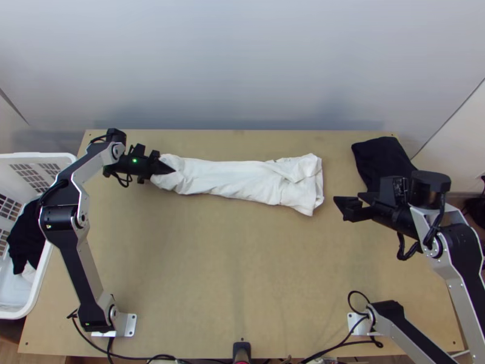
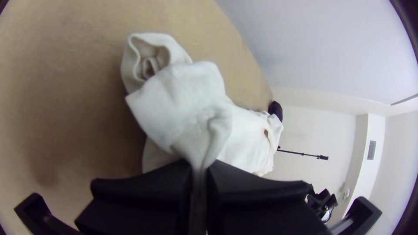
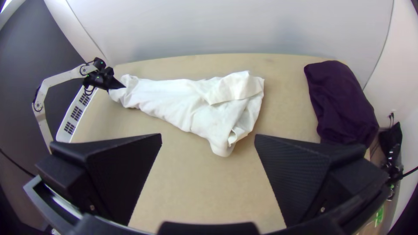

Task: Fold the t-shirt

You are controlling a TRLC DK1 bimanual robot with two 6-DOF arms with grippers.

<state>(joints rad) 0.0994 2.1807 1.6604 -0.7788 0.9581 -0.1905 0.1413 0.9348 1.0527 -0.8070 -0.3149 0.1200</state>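
Silver-grey arm links (image 1: 464, 297), black joints (image 1: 59, 218), looping cables (image 1: 401, 249), white base plates (image 1: 130, 325), green light (image 1: 134, 161), ridged black jaws

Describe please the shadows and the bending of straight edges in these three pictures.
Top view: soft shadows low on the wall; the table has nearly straight edges. Left wrist view: strongly curved table edge, dim shadow beside the white cloth, dark corners. Right wrist view: far table edge gently bowed, faint shadows on the wall.
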